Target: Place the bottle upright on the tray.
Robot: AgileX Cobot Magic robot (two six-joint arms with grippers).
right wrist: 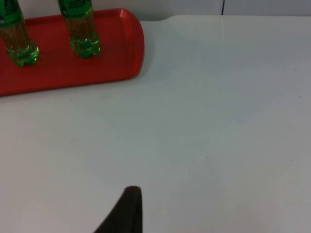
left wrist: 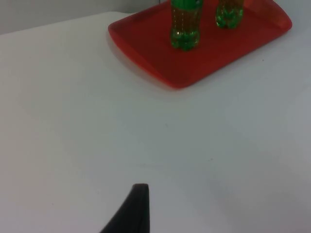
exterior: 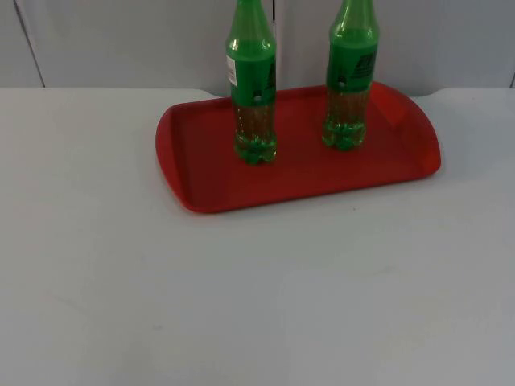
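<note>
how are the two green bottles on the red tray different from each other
The left bottle stands nearer the tray's front edge; the right bottle stands farther back. The left bottle's label shows a white patch on its side, while the right bottle's label shows dark print. Both are green, stand upright on the red tray, apart from each other, and look alike in shape.

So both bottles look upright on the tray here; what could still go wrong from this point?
Two risks, both hedged. The left bottle and right bottle are tall and narrow, so a nudge to the red tray could tip them. Both stand about midway between the tray's front and back edges, near the table's end at the partition wall, so an arm reaching in again might brush one.
</note>
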